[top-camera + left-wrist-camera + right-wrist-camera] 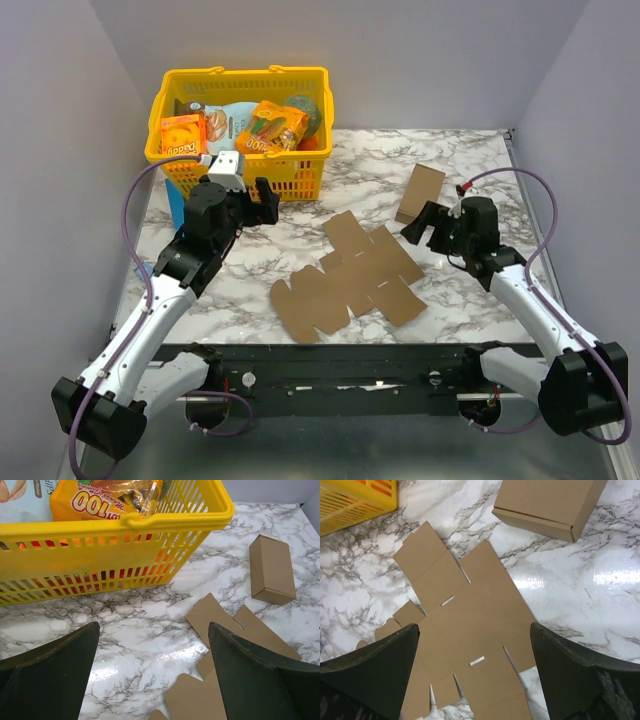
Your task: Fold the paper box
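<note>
- In the top external view, the paper box (350,275) was seen as a flat, unfolded sheet on the marble table (480,160), between the two arms. The left gripper (262,203) was held wide open near the yellow basket (240,75). The right gripper (425,225) was equally spread, just beside the longer brown carton (420,193). Nothing was held by either.
- In the left wrist view, the jaws were seen wide apart over bare marble, with only some flaps of the paper box (210,615) showing beside one finger (255,675). The basket wall stood close ahead. A descent from this pose would probably miss the sheet or clip the basket.
- In the right wrist view, the spread jaws were framed over the middle panels of the paper box (470,625), with the carton near the top edge. No raised edge was offered for pinching, so the sheet could be slid across the glossy marble, creased off its fold lines, or pushed against the carton.
</note>
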